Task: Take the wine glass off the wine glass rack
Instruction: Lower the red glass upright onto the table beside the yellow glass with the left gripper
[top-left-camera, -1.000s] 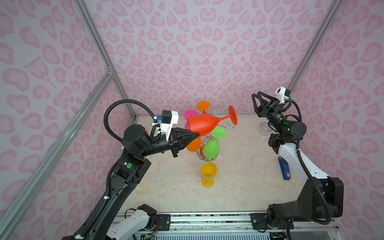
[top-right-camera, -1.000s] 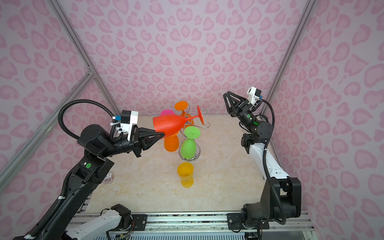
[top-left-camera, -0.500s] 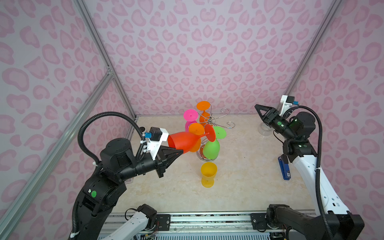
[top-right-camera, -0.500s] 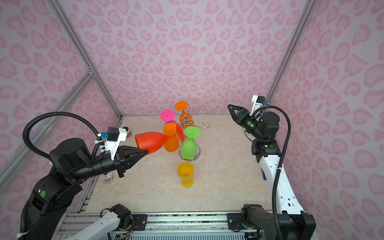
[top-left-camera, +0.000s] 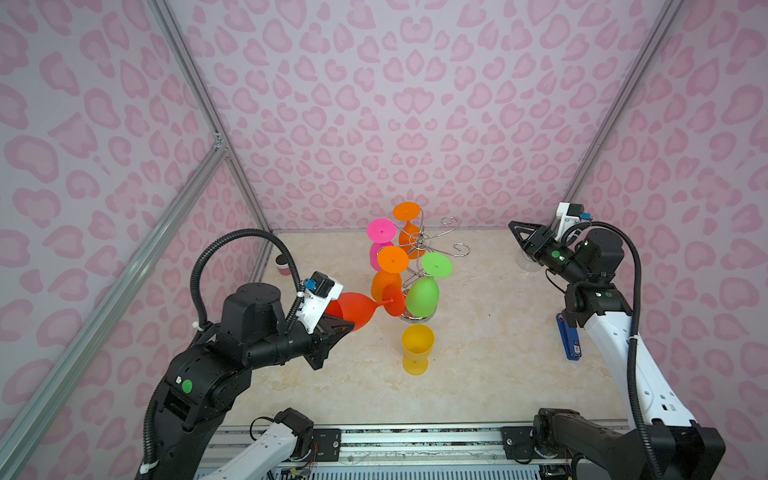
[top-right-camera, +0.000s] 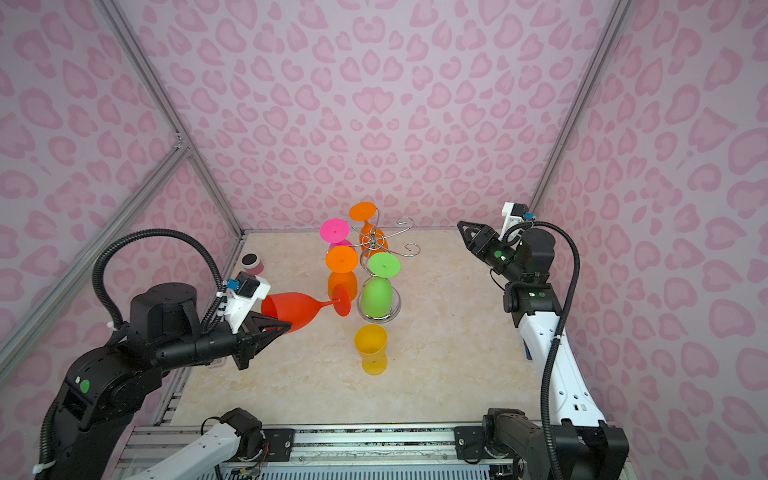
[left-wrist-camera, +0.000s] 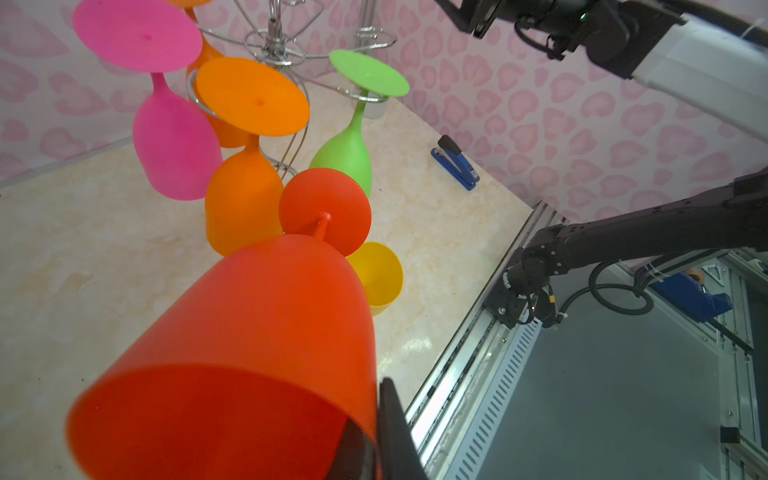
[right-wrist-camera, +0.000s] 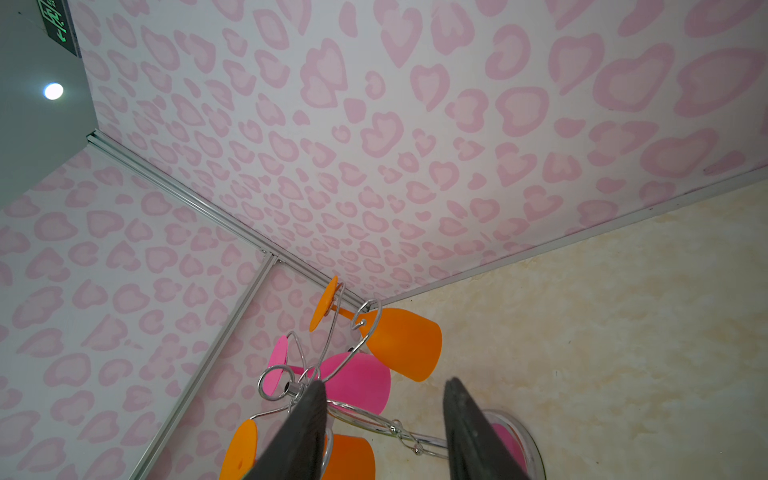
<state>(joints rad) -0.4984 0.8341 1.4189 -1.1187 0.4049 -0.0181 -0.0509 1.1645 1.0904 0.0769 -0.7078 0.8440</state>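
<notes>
Top views: left pincer (top-left-camera: 341, 329) is clamped on the rim wall of the red glass (top-left-camera: 353, 309). The glass is off the rack (top-left-camera: 419, 241), lying sideways in the air over the desk (top-left-camera: 478, 374), mouth toward the arm and foot toward the rack. The foot sits just beside the lower orange glass (top-left-camera: 384, 282) and the green glass (top-left-camera: 422, 297); we can't tell if it touches either. A yellow cup (top-left-camera: 417, 347) stands upright on the desk near the rack base. Right pincer (top-left-camera: 515, 226) hangs well apart from all this, by the back wall, with a blue stapler (top-left-camera: 567, 338) below its arm. Left wrist: one finger (left-wrist-camera: 390, 415) is outside the red wall and a dark shape shows through it from inside, so we read this as a rim pinch only. The red foot overlaps the orange (left-wrist-camera: 243, 208) and green (left-wrist-camera: 345, 153) bowls in this view. Right wrist: jaws apart with nothing between them, pointed at the rack (right-wrist-camera: 332, 316) and its pink glass (right-wrist-camera: 357, 382). Risks as we see them: swinging or rotating upright near the rack could clip a hanging bowl, knock it off its hook or rock the rack. The thin rim grip carries a long lever, so the glass could pivot or slip. A set-down near the yellow cup could tip it. We'd pull clear of the rack before turning the glass.
</notes>
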